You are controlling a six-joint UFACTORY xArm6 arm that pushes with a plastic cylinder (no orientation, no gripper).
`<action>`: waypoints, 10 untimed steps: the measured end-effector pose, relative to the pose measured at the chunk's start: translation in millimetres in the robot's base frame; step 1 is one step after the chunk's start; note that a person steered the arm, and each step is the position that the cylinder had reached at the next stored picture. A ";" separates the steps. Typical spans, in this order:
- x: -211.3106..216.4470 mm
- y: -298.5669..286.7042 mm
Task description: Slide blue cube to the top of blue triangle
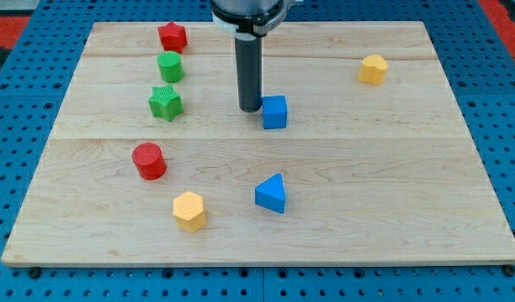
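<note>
A: Start at the view's left. What sits on the pale wooden counter?

B: A column of four blocks. Topmost is a red star-shaped block, under it a green cylinder block, then a green star-shaped block, and lower down a red cylinder block. Near the view's bottom, right of that, lies a yellow hexagonal block.

A: And the middle?

B: My tip, the lower end of the straight dark rod, stands just beside the blue cube, at its left face; whether they touch I cannot tell. There is no pincer on this arm, so nothing is clamped or let go.

A: Where is the cube against the wedge?

B: The blue cube is above the blue triangle block, well apart, nearly in line with it. Its faces run roughly square to the counter edges, with no long axis to speak of. The triangle's peak points toward the view's top, slightly right.

A: Far right?

B: A yellow heart-shaped block, alone near the view's top right
</note>
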State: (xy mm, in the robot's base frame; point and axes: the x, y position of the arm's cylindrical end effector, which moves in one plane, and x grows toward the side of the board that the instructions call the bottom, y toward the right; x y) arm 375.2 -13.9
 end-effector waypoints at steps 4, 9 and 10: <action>49.7 48.6; 105.1 105.9; 109.0 67.8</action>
